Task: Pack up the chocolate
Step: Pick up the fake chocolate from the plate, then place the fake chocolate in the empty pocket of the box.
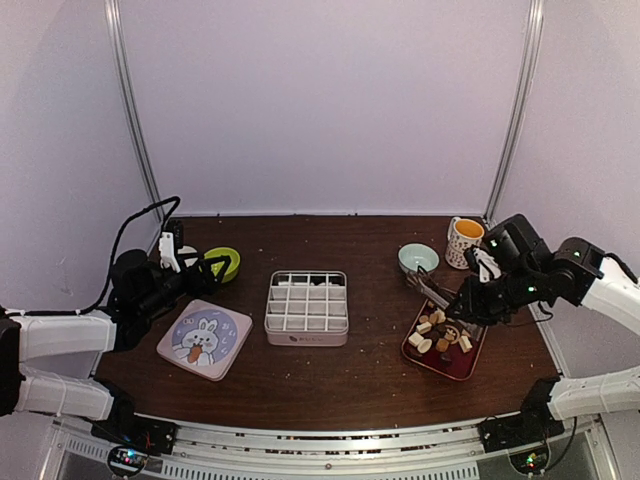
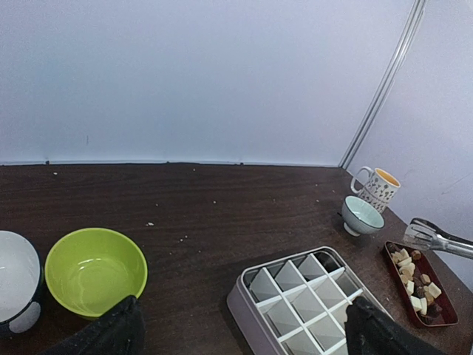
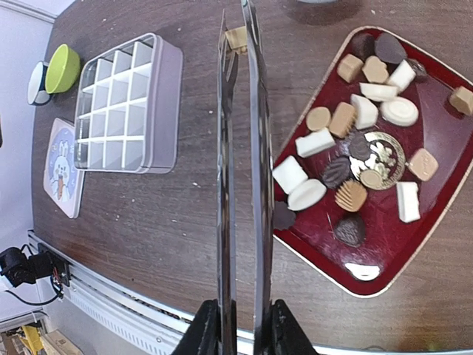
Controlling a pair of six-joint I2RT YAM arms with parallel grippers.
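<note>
Right gripper (image 3: 240, 325) is clamped on the handle end of a pair of metal tongs (image 3: 259, 192), with the blades squeezed nearly together. A tan piece (image 3: 236, 37) sits pinched between the tong tips, above bare table (image 1: 380, 380) just off the far-left corner of the red tray (image 3: 392, 244). The rest of the chocolate (image 3: 355, 155) is in that tray, a mix of cream, tan and dark pieces. It lies just right of the tong blades in the wrist view, and below and near of the gripper in the top view. The tray is on the right side of the table, with the teal bowl (image 1: 418, 258) and mug (image 1: 464, 240) beyond it at the far right. The compartment box (image 1: 307, 307) is mid-table, left of the tongs and well apart from the tips. Its bunny-print lid (image 1: 205, 338) lies flat on the table further left. Left gripper (image 1: 185, 265) has its fingers spread wide and nothing in them. It hangs near the green bowl (image 2: 96, 270) at the far left, and a white bowl (image 2: 15, 274) sits just left of the green one.
</note>
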